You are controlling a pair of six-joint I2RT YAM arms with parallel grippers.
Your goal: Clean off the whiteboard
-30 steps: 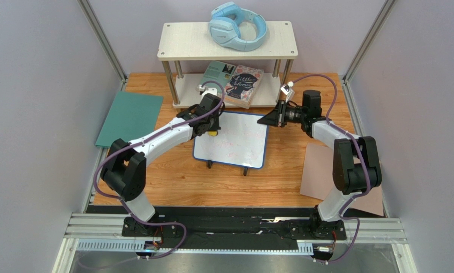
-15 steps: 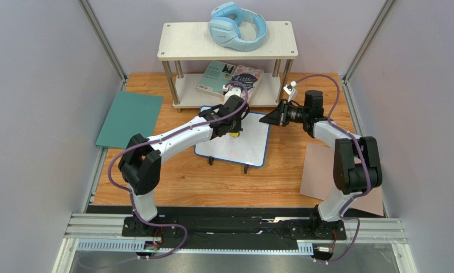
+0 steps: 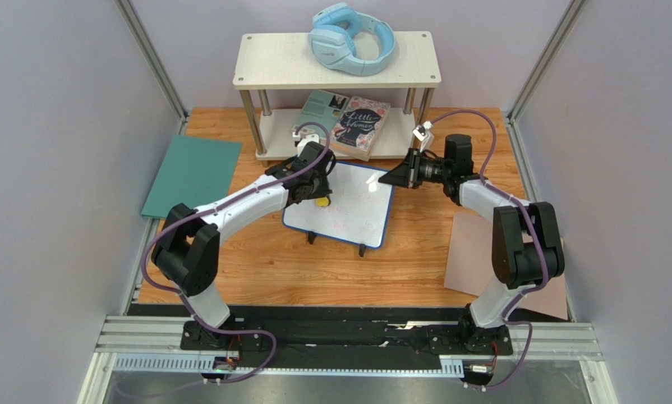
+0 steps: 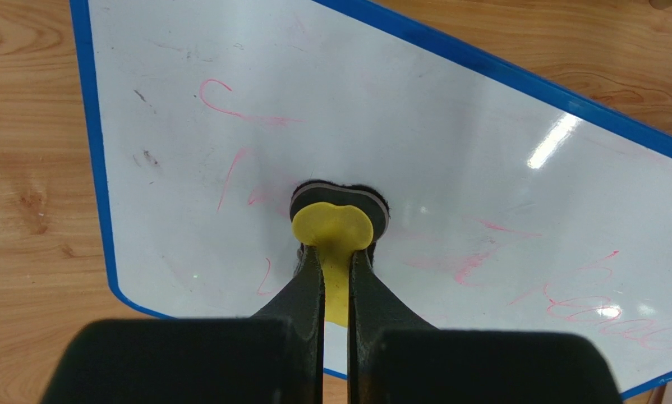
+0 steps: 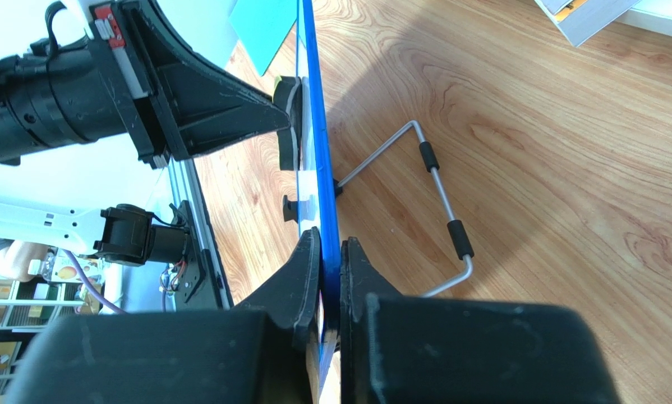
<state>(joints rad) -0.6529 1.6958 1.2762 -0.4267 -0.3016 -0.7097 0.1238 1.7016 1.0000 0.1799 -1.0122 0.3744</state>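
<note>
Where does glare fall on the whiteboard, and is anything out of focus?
Left wrist view: a glare streak on the whiteboard, upper right, smaller spots lower right. Top view: one small glare spot toward its right side. Right wrist view: board edge-on, face barely shown; right gripper looks soft near the lens.

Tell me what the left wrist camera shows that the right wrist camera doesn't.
Only the left wrist view shows the face of the small white whiteboard with a thin blue rim, with faint pink writing across it. Only the right wrist view shows the right gripper clamped on the board's edge, and the bent metal wire stand with black sleeves behind the board. Both show the round yellow-handled eraser, pinched in the left gripper, pressed against the board, and the wooden tabletop.
</note>
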